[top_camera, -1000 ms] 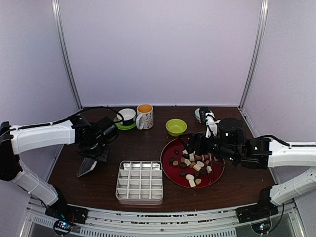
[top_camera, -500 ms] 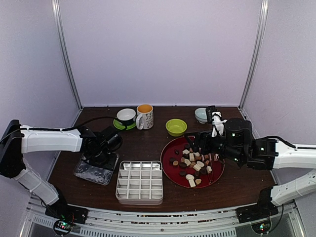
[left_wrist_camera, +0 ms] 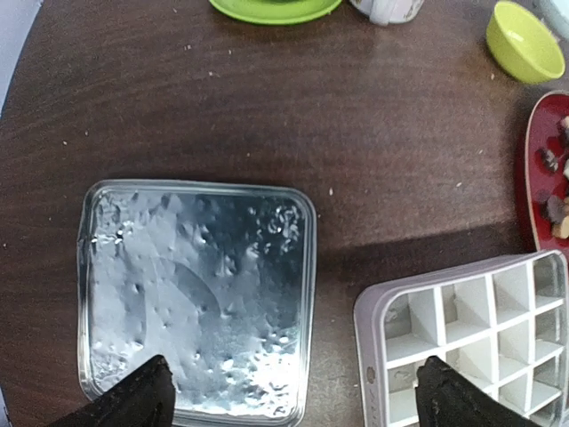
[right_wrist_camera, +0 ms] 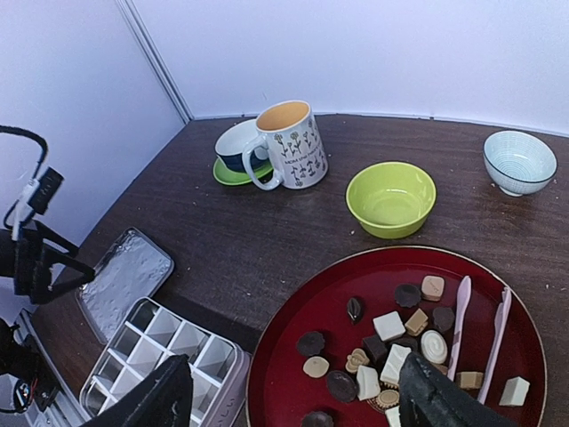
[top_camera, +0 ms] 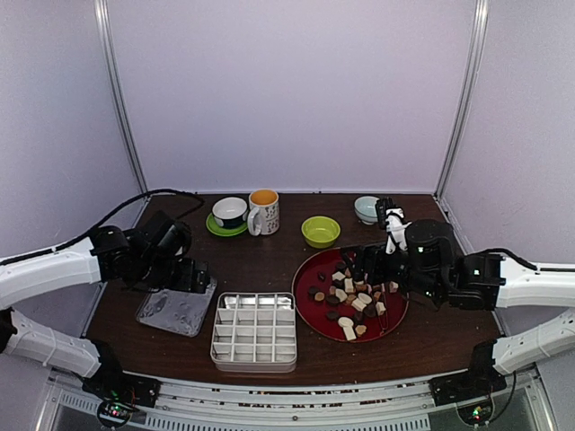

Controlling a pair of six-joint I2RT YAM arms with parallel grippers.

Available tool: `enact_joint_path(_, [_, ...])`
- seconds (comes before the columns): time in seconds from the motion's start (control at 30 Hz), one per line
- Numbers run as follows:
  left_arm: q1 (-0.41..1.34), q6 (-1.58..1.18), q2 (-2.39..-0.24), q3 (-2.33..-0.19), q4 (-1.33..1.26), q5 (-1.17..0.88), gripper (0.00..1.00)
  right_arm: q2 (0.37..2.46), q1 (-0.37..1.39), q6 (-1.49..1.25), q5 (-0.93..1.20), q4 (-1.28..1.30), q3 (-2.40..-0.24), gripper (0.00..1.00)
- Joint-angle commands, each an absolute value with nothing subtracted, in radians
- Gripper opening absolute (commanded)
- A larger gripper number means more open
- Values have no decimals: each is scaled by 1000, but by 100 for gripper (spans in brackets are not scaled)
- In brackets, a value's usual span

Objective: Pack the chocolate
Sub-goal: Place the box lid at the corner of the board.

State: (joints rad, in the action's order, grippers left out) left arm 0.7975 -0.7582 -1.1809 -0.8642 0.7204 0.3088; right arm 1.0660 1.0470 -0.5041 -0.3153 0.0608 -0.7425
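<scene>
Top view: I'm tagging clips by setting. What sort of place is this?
Probably a robot test booth: plain pale walls box in a small table, with left arm and right arm mounted at its near edge.

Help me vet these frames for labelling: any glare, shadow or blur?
Left wrist: the lid glints with speckled highlights, a shadow falls across the table beside it, and the fingers are dark and soft. Right wrist: even light, chocolate sharp. Top: evenly lit, chocolate small but distinct.
</scene>
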Motion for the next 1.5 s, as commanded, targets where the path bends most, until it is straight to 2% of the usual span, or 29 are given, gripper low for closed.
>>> enact_joint_path(0.0, [787, -713, -1097, -860, 677, 355, 98, 1062, 1041, -494, -365, 111, -774, 82])
enact_joint_path(0.23, [704, -652, -1017, -856, 662, 336, 98, 1082, 1032, -503, -429, 278, -841, 92])
enact_joint_path(0.27, [672, -639, -1001, -845, 645, 318, 98, 1087, 1028, -512, -431, 300, -845, 93])
enact_joint_path(0.3, [564, -603, -948, -801, 591, 245, 98, 1100, 1017, -539, -431, 339, -849, 94])
enact_joint_path(0.4, [430, -562, -892, -746, 500, 181, 98, 1119, 997, -572, -403, 387, -854, 95])
enact_joint_path(0.57, [323, -459, -870, -696, 354, 173, 98, 1150, 947, -620, -332, 497, -843, 92])
enact_joint_path(0.77, [298, -321, -846, -606, 126, 309, 98, 1113, 924, -632, -265, 496, -775, 91])
enact_joint_path(0.97, [265, -117, -835, -419, -270, 479, 98, 1069, 922, -644, -234, 469, -731, 90])
enact_joint_path(1.2, [95, -58, -951, -332, -530, 418, 98, 1060, 921, -653, -222, 468, -710, 90])
enact_joint_path(1.47, [33, -4, -1158, -297, -790, 325, 98, 1055, 919, -649, -215, 456, -710, 90])
